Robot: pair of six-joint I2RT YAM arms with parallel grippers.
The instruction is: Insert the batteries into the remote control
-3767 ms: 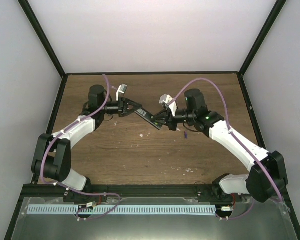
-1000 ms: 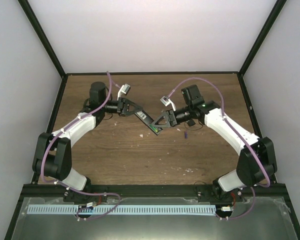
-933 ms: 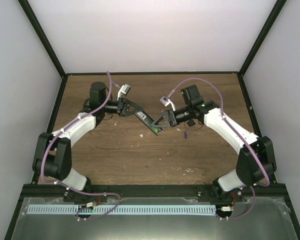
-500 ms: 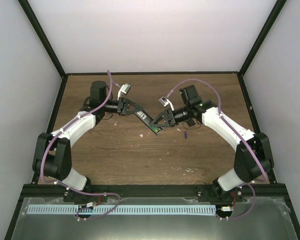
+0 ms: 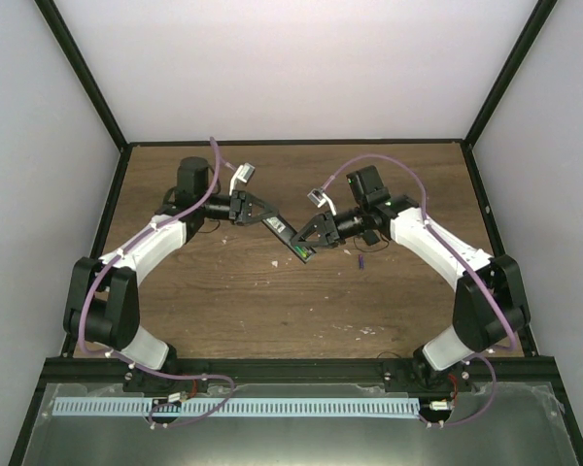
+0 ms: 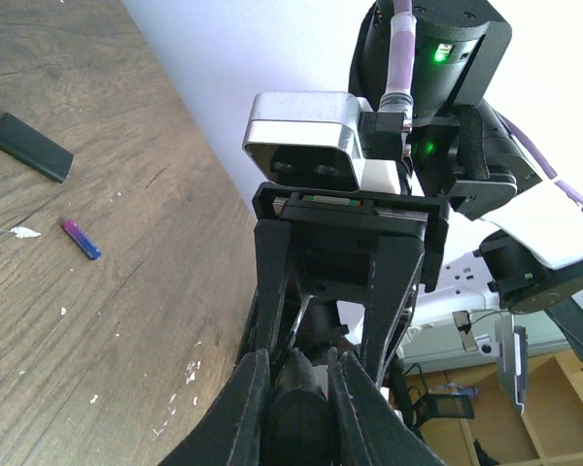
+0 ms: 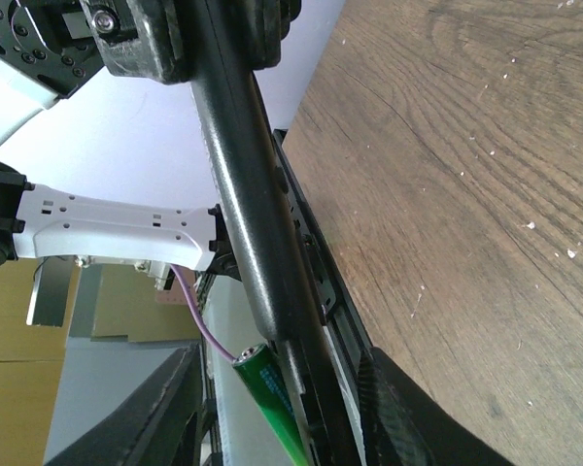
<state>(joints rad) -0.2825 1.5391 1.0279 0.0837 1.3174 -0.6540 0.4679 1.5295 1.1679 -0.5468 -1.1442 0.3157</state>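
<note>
Currently on hand, item by item.

1. My left gripper (image 6: 296, 383): clenched on the remote control (image 5: 290, 237), which I hold clear of the table (image 5: 223, 311), its free end slanting toward my right hand.
2. My right gripper (image 7: 277, 361): jaws apart, straddling that free end. Neither pad visibly touches anything.
3. One green battery (image 7: 270, 400): between the right jaws, just beside the remote control. Whether it sits in the compartment I cannot tell.
4. One purple battery (image 5: 360, 261): flat on the wood, on the near side of my right wrist, apart from both hands.

Changes: against the overhead view of nearly four seconds back, my right forearm has swung inward and its hand has shifted at the remote's end. Over the last second the right arm's upper link has drawn further in. The left hand, the remote and the purple battery are where they were.

View notes: only the right wrist camera shows the green battery at length. Overhead it is a green speck at the remote's tip. The left wrist camera shows a flat black cover (image 6: 32, 147), lying on the wood beyond the purple battery, well away from my left hand.

Room: bare wood lies open on the near side of both hands. The table's far edge (image 5: 296, 144) and the back wall (image 5: 291, 68) stand behind them, well apart.
</note>
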